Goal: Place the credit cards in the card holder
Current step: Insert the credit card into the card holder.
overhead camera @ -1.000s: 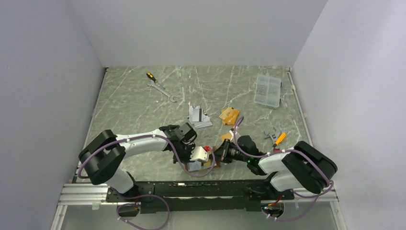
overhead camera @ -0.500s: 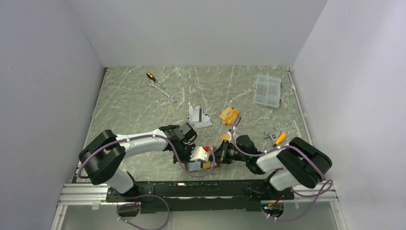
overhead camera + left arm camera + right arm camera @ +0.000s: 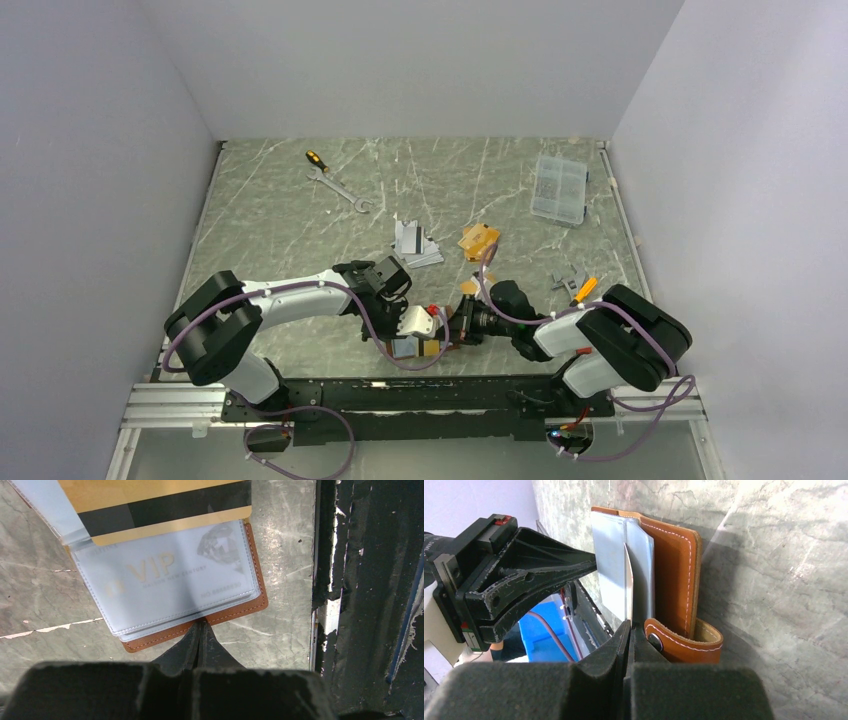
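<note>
The tan-brown card holder (image 3: 424, 349) lies open near the table's front edge, its clear sleeves (image 3: 175, 580) facing up. My left gripper (image 3: 201, 626) is shut, its tips against the holder's brown near edge (image 3: 250, 607). My right gripper (image 3: 629, 630) is shut on a gold-orange credit card (image 3: 160, 505) with a dark stripe. The card is seen edge-on in the right wrist view (image 3: 627, 580), partly in between the sleeves. Both grippers meet over the holder, left (image 3: 425, 333) and right (image 3: 455, 328). Loose silver-grey cards (image 3: 415, 245) and gold cards (image 3: 478, 240) lie farther back.
A wrench and screwdriver (image 3: 335, 180) lie at the back left. A clear parts box (image 3: 560, 188) sits at the back right, and an orange-handled tool (image 3: 578, 287) at the right. The black base rail (image 3: 365, 580) runs just beyond the holder's side.
My right gripper has moved slightly toward the table's front edge and down, with the card at the card holder. The left arm has not moved.
</note>
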`<state>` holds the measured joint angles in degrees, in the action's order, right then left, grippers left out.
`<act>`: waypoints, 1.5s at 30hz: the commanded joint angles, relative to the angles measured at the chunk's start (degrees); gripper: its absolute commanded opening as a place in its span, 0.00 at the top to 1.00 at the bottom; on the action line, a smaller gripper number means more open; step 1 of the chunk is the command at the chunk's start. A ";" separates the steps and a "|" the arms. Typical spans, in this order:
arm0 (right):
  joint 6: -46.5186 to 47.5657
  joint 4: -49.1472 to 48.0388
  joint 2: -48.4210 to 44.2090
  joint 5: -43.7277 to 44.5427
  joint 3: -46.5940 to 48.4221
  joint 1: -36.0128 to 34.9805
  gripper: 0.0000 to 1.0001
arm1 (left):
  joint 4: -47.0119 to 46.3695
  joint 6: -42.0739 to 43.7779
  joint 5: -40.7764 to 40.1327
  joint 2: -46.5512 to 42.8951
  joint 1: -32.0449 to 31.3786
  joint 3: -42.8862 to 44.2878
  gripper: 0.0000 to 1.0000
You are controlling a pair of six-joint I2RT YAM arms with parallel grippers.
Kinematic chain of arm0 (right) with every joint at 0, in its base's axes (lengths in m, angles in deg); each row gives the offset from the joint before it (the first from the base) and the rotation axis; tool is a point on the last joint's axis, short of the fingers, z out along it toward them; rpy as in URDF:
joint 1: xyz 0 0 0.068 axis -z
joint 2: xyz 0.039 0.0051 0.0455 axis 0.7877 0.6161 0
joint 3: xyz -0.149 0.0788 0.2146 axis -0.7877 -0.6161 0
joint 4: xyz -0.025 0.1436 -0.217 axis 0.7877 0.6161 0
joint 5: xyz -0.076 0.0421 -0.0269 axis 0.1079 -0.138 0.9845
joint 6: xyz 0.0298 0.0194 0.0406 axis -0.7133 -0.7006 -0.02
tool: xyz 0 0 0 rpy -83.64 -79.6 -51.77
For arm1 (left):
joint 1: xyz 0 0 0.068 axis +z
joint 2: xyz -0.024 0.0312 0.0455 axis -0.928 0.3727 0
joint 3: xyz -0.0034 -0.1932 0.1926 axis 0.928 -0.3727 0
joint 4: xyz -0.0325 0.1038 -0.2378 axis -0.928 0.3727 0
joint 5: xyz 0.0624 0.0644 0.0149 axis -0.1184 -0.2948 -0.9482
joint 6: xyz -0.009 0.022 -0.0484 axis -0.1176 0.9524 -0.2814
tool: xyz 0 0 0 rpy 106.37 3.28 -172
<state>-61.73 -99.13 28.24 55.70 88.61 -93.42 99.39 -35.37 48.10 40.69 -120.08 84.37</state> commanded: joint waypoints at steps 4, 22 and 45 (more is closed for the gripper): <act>2.93 3.42 1.72 -2.49 2.81 -0.24 1.00 | -0.02 0.61 -1.63 1.79 -0.64 -2.14 1.00; 7.91 11.55 -0.27 -2.75 6.18 2.62 1.00 | 0.23 1.05 -1.84 1.59 -0.59 -2.69 1.00; 15.22 15.79 -1.63 -17.55 7.35 4.91 1.00 | -1.30 1.05 -6.17 4.25 0.55 -2.78 1.00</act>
<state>-47.59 -80.16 26.45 40.81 95.59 -88.11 98.94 -35.37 47.38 40.56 -120.04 84.04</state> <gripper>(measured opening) 0.008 0.009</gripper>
